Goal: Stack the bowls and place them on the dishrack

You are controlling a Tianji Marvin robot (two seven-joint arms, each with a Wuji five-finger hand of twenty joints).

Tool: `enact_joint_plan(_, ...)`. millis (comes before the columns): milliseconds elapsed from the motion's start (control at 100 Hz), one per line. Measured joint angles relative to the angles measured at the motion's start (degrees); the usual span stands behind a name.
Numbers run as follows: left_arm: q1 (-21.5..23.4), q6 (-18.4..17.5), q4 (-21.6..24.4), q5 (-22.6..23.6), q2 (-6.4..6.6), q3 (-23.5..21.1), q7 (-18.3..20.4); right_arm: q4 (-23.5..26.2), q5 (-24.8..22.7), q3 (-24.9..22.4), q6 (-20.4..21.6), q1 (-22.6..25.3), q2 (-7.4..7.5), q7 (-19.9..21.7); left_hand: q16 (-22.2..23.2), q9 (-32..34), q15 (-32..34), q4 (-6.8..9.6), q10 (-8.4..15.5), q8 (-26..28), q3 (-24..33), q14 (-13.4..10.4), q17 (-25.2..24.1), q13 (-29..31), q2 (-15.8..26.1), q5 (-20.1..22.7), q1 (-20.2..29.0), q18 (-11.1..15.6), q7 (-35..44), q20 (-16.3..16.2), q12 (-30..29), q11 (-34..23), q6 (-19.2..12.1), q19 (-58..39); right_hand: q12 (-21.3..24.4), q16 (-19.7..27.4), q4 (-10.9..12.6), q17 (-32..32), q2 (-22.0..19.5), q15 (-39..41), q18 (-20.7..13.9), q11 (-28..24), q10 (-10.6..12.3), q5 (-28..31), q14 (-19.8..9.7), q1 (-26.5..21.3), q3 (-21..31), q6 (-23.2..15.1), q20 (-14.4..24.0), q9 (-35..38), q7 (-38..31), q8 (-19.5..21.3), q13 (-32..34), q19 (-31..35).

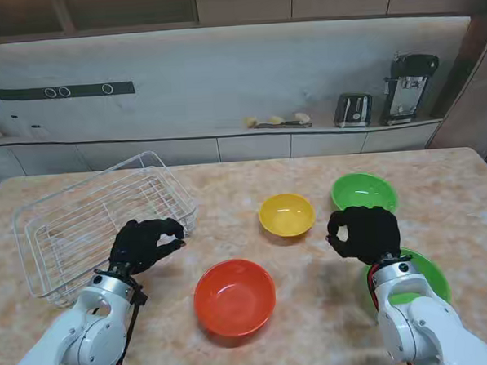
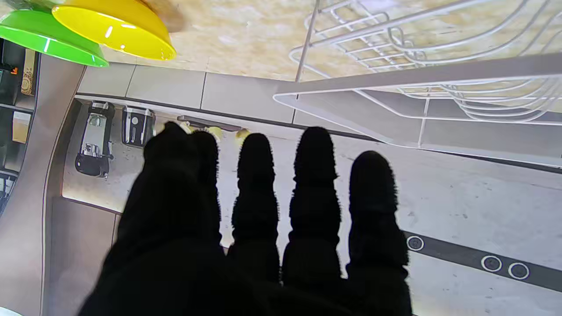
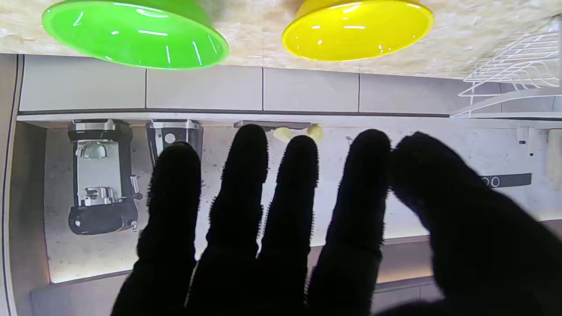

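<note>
Four glossy bowls sit apart on the surface: red bowl (image 1: 234,297) near its front edge, yellow bowl (image 1: 286,214) mid-surface, two green bowls (image 1: 363,192) rightward. They look light, stiff and slippery, so pinch a rim. The left robot hand (image 1: 145,243) and right robot hand (image 1: 363,234) are both empty, fingers loosely spread. The dishrack (image 1: 98,219) stands at the left edge.

Red bowl (image 1: 234,297), yellow bowl (image 1: 286,214), two green bowls (image 1: 363,192), white dishrack (image 1: 99,223), black hands (image 1: 145,243).

Four upright bowls lie apart: red bowl (image 1: 234,297) nearest me, yellow bowl (image 1: 286,214) centre, two green bowls (image 1: 364,192) (image 1: 429,272) right; white wire dishrack (image 1: 99,223) left
</note>
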State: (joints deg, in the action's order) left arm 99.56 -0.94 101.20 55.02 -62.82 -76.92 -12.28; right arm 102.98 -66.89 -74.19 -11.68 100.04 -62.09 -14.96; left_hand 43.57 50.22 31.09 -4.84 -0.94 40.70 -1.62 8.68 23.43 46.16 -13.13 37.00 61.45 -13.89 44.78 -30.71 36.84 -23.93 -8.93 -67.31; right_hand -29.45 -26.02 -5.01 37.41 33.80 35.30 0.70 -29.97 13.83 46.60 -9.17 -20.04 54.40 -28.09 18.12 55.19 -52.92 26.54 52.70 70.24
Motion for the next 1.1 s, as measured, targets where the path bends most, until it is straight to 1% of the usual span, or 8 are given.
enact_joint_plan(440,0.5,0.1,0.4,0.1,-0.01,-0.3,-0.4,0.1,0.1,0.0,0.0,0.0,0.02,0.8,0.0,0.0,0.0,0.0,0.0,0.0,0.0,0.0,0.0,0.0,0.0,0.0,0.0,0.0,0.0,0.0,0.0,0.0,0.0,0.0,0.7,0.0,0.0,-0.6,0.0,-0.9,0.0,0.0,0.0,0.0,0.0,0.0,-0.6,0.0,0.0,0.0,0.1,-0.2,0.0,-0.1)
enact_joint_plan(720,0.6,0.3,0.6,0.2,-0.01,-0.4,-0.1,1.4,-2.6,-2.4,-0.5,1.6,0.03,2.5,0.0,0.0,0.0,0.0,0.0,0.0,0.0,0.0,0.0,0.0,0.0,0.0,0.0,0.0,0.0,0.0,0.0,0.0,0.0,0.0,2.4,2.4,0.0,-5.2,0.8,-6.5,0.6,3.4,0.0,-2.8,0.0,0.0,-0.5,0.2,-0.2,-2.2,1.7,-1.9,-3.0,-5.1)
enact_joint_plan(840,0.6,0.3,0.7,0.2,0.01,-0.4,-0.1,1.9,-3.6,-4.1,-1.1,2.7,0.09,3.6,0.0,0.0,0.0,0.0,0.0,0.0,0.0,0.0,0.0,0.0,0.0,0.0,0.0,0.0,0.0,0.0,0.0,0.0,0.0,0.1,4.0,4.0,0.0,-6.7,3.0,-9.6,0.6,4.6,0.0,-3.5,0.0,0.0,1.2,2.0,-0.7,-3.5,2.2,-3.9,-4.4,-7.3)
enact_joint_plan(900,0.6,0.3,0.7,0.4,0.02,-0.3,0.0,1.9,-4.0,-4.7,-1.8,3.1,0.16,4.0,0.0,0.0,0.0,0.0,0.0,0.0,0.0,0.0,0.0,0.0,0.0,0.0,0.0,0.0,0.0,0.0,0.0,0.0,0.0,0.1,5.1,5.1,0.0,-7.8,3.1,-11.2,0.6,5.7,0.0,-4.5,0.1,0.0,1.8,3.3,-1.3,-4.9,3.0,-4.6,-5.8,-8.9)
enact_joint_plan(960,0.6,0.2,0.7,0.5,0.04,-0.3,0.1,1.9,-4.2,-5.5,-2.6,3.4,0.21,4.9,0.0,0.0,0.0,0.0,0.0,0.0,0.0,0.0,0.0,0.0,0.0,0.0,0.0,0.0,0.0,0.0,0.0,0.0,0.0,0.1,6.0,6.1,0.0,-8.8,3.5,-12.5,0.6,7.0,0.0,-5.0,0.1,0.0,2.0,5.4,-1.9,-5.8,6.7,-4.7,-7.0,-10.3)
enact_joint_plan(1040,0.6,0.2,0.7,0.5,0.06,-0.2,0.2,2.1,-4.3,-6.6,-3.4,3.9,0.23,7.2,0.0,0.0,0.0,0.0,0.0,0.0,0.0,0.0,0.0,0.0,0.0,0.0,0.0,0.0,0.0,0.0,0.0,0.0,0.0,0.1,7.8,7.5,0.0,-10.1,3.3,-14.8,0.7,8.8,-0.6,-5.6,0.6,1.1,2.0,8.3,-2.5,-8.6,12.4,-2.0,-8.8,-11.8)
enact_joint_plan(1080,0.5,0.2,0.7,0.5,0.07,-0.2,0.3,2.2,-4.5,-7.1,-3.8,4.2,0.27,8.3,0.0,0.0,0.0,0.0,0.0,0.0,0.0,0.0,0.0,0.0,0.0,0.0,0.0,0.0,0.0,0.0,0.0,0.0,0.0,0.1,8.7,8.2,1.8,-11.0,1.9,-15.9,0.7,9.4,-1.3,-6.1,0.8,1.6,1.7,9.6,-3.1,-10.5,15.2,-0.2,-10.1,-12.8)
enact_joint_plan(1100,0.5,0.2,0.7,0.5,0.08,-0.2,0.3,2.3,-4.7,-7.4,-4.0,4.3,0.3,8.7,0.0,0.0,0.0,0.0,0.0,0.0,0.0,0.0,0.0,0.0,0.0,0.0,0.0,0.0,0.0,0.0,0.0,0.0,0.0,0.1,8.9,8.5,1.9,-11.5,1.5,-16.4,0.7,9.5,-1.4,-6.5,0.9,2.1,1.7,9.8,-3.2,-11.7,16.6,0.3,-10.8,-13.0)
